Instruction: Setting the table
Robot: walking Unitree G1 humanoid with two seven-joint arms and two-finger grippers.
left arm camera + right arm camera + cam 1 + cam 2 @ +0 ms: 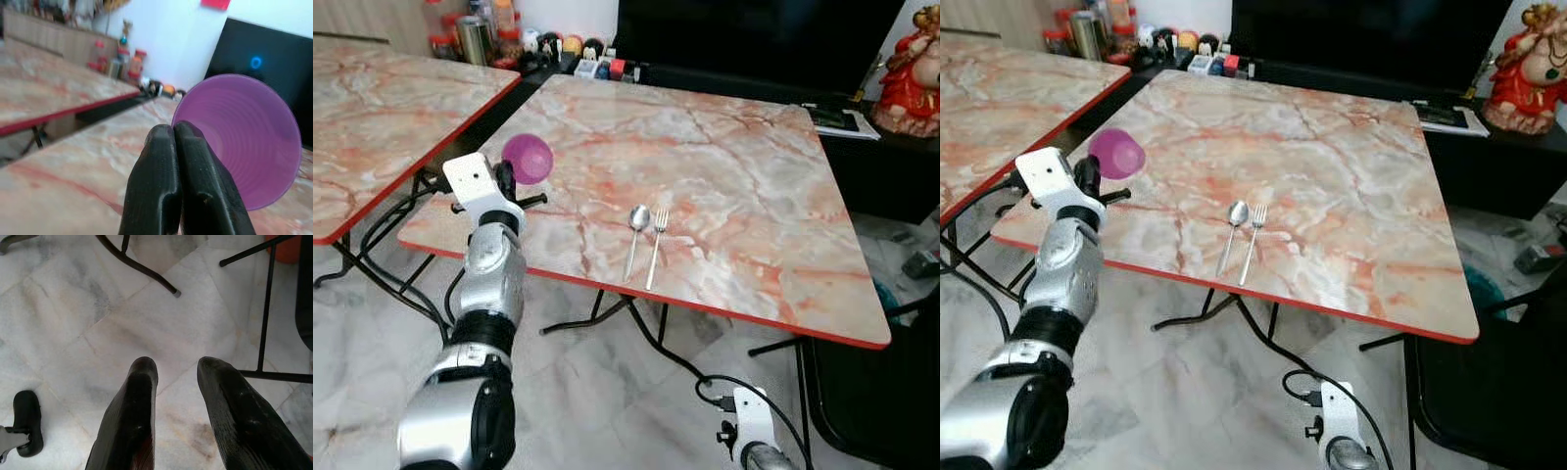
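Note:
A purple plastic cup (pixel 527 159) hangs tilted on its side above the left part of the marble table (pixel 724 147). My left gripper (pixel 506 181) is shut on its rim; in the left wrist view the two black fingers (pixel 195 186) press together on the cup's edge (pixel 244 142). A spoon (pixel 636 230) and a fork (pixel 656 245) lie side by side near the table's front edge, to the right of the cup. My right gripper (pixel 176 364) hangs low over the floor, open with nothing between its fingers.
A second marble table (pixel 382 108) stands close on the left. Jars and bottles (pixel 480 34) line the back, beside a black screen (pixel 754 39) and a red figurine (pixel 911 78). A black chair (pixel 881 392) stands at the right. Cables (pixel 705 377) hang from my grippers.

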